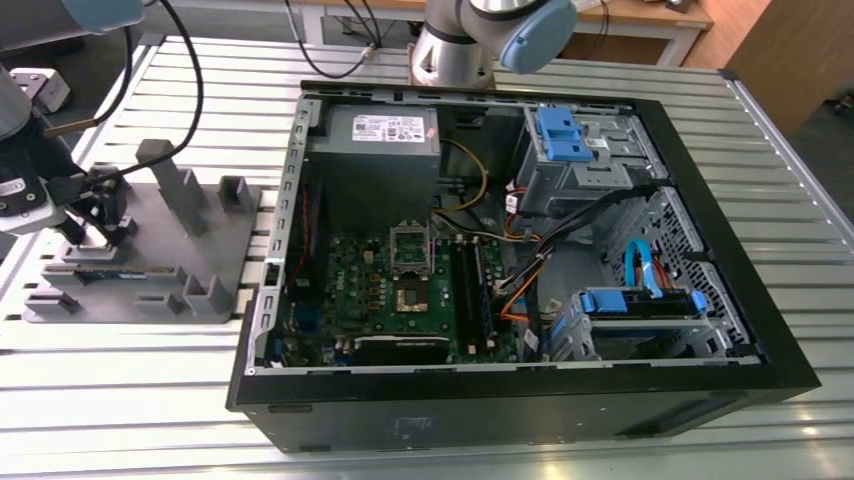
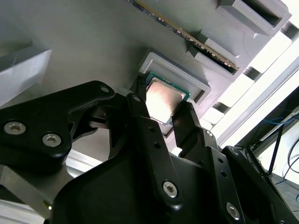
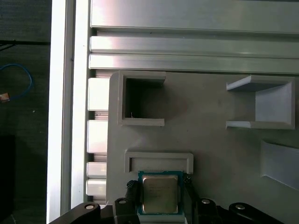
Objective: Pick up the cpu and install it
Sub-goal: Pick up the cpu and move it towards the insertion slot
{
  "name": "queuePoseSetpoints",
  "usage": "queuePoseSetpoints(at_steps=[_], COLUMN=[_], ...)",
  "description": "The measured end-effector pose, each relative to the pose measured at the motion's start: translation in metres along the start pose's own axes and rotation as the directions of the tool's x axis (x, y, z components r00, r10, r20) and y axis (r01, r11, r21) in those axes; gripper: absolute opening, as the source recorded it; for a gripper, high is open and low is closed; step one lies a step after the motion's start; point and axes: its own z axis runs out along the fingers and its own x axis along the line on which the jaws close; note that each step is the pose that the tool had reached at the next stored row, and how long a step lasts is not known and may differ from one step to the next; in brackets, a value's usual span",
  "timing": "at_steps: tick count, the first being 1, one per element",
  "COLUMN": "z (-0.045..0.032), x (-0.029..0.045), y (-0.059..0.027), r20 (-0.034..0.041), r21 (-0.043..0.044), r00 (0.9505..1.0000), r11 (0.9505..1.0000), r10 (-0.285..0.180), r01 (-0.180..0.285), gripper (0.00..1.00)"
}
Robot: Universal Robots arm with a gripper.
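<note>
We find the gripper (image 2: 161, 106) closed across two opposite edges of the cpu (image 3: 160, 195), which sits in its shallow pocket on the grey parts fixture (image 1: 220, 250), well apart from the motherboard (image 1: 400, 290), the pocket walls locating the chip squarely for gripping.

An open black computer case (image 1: 534, 412) is lying on a slatted metal table (image 1: 120, 400), showing a green motherboard (image 1: 354, 290) inside. A grey holder (image 1: 200, 262) is sitting beside it, at the exterior view's left, holding a memory stick (image 2: 187, 36).
</note>
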Motion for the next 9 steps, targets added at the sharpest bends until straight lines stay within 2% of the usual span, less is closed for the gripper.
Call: queuePoseSetpoints(at_steps=[6,7,9], z=[0.0000,0.0000,0.0000], x=[0.0000,0.0000,0.0000], y=[0.0000,0.0000,0.0000], r20=[0.0000,-0.0001,0.0000], r21=[0.0000,0.0000,0.0000], r00=[1.0000,1.0000,1.0000], r11=[1.0000,1.0000,1.0000], r10=[0.000,0.000,0.000], r01=[0.000,0.000,0.000], gripper=[0.48,0.54,0.54])
